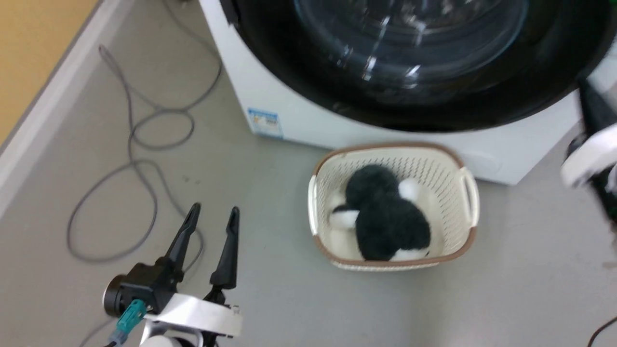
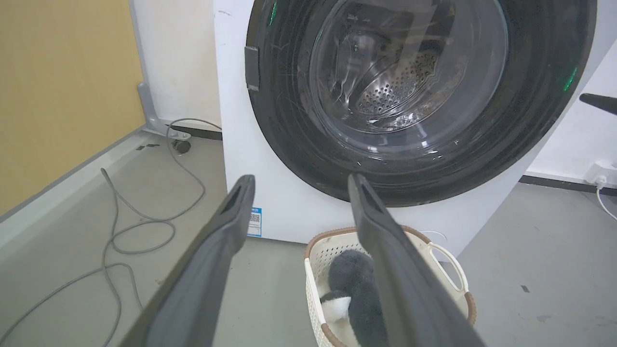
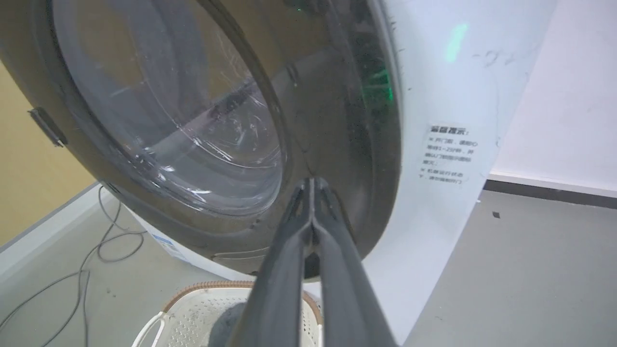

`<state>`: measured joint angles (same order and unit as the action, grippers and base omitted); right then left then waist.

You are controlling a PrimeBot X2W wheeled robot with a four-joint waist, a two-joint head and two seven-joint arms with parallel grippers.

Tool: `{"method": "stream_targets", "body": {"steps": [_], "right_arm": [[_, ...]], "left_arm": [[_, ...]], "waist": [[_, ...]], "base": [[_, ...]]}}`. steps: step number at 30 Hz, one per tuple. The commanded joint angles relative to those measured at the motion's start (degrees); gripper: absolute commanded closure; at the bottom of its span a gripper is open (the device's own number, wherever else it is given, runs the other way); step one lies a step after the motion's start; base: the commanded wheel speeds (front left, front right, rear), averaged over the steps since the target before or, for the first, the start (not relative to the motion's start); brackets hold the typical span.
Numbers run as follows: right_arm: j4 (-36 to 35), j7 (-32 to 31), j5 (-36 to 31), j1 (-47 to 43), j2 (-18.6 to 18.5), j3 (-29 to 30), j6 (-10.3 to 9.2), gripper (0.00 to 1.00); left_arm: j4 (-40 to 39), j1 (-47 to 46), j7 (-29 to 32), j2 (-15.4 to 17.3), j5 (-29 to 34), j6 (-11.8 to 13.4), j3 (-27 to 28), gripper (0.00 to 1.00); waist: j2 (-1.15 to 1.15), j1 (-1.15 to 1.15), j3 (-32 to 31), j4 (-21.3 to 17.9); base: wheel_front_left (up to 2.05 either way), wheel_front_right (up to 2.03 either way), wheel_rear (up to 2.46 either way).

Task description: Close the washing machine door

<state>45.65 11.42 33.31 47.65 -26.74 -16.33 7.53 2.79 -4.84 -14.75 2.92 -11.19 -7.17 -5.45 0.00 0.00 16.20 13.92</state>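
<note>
The washing machine door [image 1: 409,96] is round and black-rimmed with a bulging glass bowl. It lies flat against the front of the white washing machine [image 1: 289,115], and the steel drum shows through the glass [image 2: 400,91]. My right gripper [image 3: 311,182] is shut and empty, its tips at the door's black rim [image 3: 347,144] on the right side; I cannot tell whether they touch. In the head view this gripper [image 1: 590,103] is a blurred shape at the right edge. My left gripper [image 1: 215,209] hangs open and empty over the floor, well short of the machine.
A cream basket [image 1: 467,193] holding a black-and-white plush toy [image 1: 385,212] stands on the floor right before the machine. A grey cable [image 1: 140,159] loops across the floor at the left beside the yellow wall. A small blue label [image 1: 264,123] marks the machine's lower left.
</note>
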Motion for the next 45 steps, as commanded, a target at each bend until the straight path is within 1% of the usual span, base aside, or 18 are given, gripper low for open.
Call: {"method": "stream_targets", "body": {"steps": [1,3,6,8,10,14,17,22,24,27,28,29,30,33,38,45], "right_arm": [[-1.09,1.04,0.29,-3.1,0.98,-0.33,-0.04,1.0],[-2.67,2.02,0.53,-6.55,1.83,-0.05,-0.04,1.0],[-5.8,2.93,0.2,-12.55,4.04,0.81,-0.04,1.0],[-8.61,3.24,-1.09,-16.67,5.01,1.94,-0.04,1.0],[-12.4,3.44,-4.23,-20.25,5.57,3.44,-0.04,1.0],[-20.09,3.54,-9.23,-27.3,9.0,9.07,-0.04,1.0],[-24.65,3.45,-13.24,-32.53,11.63,12.63,-0.04,1.0],[-31.63,2.73,-17.96,-42.23,18.15,20.56,-0.04,1.0],[-34.75,2.61,-19.8,-45.96,20.48,22.63,-0.04,1.0],[-38.58,2.39,-22.22,-50.63,22.42,24.06,-0.04,1.0],[-39.37,2.36,-22.59,-51.8,22.88,24.59,-0.04,0.73],[-39.96,2.34,-22.69,-52.78,23.23,25.19,-0.04,0.07],[-40.38,2.38,-22.89,-53.57,23.47,25.85,-0.04,0.0],[-40.89,2.4,-22.96,-55.27,23.78,26.73,-0.04,0.0],[-40.17,2.54,-21.96,-56.57,23.83,25.93,-0.04,0.0],[-39.85,2.68,-22.2,-57.26,23.85,24.0,-0.04,0.0]], "left_arm": [[0.51,1.11,-0.25,-0.03,0.17,0.13,0.86,0.0],[1.06,2.21,-0.25,-0.03,0.53,0.39,1.78,0.0],[1.54,3.9,-0.25,-0.03,1.59,2.17,3.79,0.0],[1.56,4.94,-0.25,-0.03,1.63,3.16,4.84,0.0],[1.5,5.93,-0.25,-0.03,1.73,3.61,5.53,0.0],[0.9,7.78,-0.25,-0.03,2.56,3.36,6.55,0.0],[1.16,8.92,-0.25,-0.03,3.1,3.17,6.92,0.0],[2.41,10.42,-0.25,0.03,3.69,2.5,6.92,0.0],[2.91,11.1,-0.25,0.04,3.53,2.3,7.15,0.0],[3.59,12.15,-0.25,0.03,3.26,1.92,6.92,0.0],[3.75,12.5,-0.25,0.03,3.4,1.81,6.58,0.0],[3.8,12.78,-0.25,0.03,3.61,1.76,6.3,0.0],[3.76,13.0,-0.25,0.02,3.77,1.76,6.13,0.0],[3.96,13.53,-0.25,0.02,4.21,1.89,5.92,0.0],[3.65,13.75,-0.25,0.01,5.08,2.68,6.03,0.0],[3.93,13.98,-0.25,0.01,5.94,3.06,5.5,0.0]], "waist": [[0.0,0.0,-4.39,-2.67],[0.0,0.0,-7.06,-3.98],[0.0,0.0,-10.32,-5.79],[0.0,0.0,-12.02,-7.03],[0.0,0.0,-13.27,-8.27],[0.0,0.0,-14.87,-10.43],[0.0,0.0,-15.97,-11.16],[0.0,0.0,-17.71,-11.16],[0.0,0.0,-18.21,-11.19],[0.0,0.0,-18.75,-11.29],[0.0,0.0,-18.88,-11.31],[0.0,0.0,-18.99,-11.32],[0.0,0.0,-19.1,-11.32],[0.0,0.0,-19.48,-11.28],[0.0,0.0,-19.91,-11.24],[0.0,0.0,-20.1,-11.09]], "base": [[0.0,0.0,0.0],[0.0,0.0,0.0],[0.0,0.0,0.0],[0.0,0.0,0.0],[0.0,0.0,0.0],[0.0,0.0,0.0],[0.0,0.0,0.0],[0.0,0.0,0.0],[0.0,0.0,0.0],[0.0,0.0,0.0],[0.0,0.0,0.0],[0.0,0.0,0.0],[0.0,0.0,0.0],[0.0,0.0,0.0],[0.0,0.0,0.0],[0.0,0.0,0.0]]}}
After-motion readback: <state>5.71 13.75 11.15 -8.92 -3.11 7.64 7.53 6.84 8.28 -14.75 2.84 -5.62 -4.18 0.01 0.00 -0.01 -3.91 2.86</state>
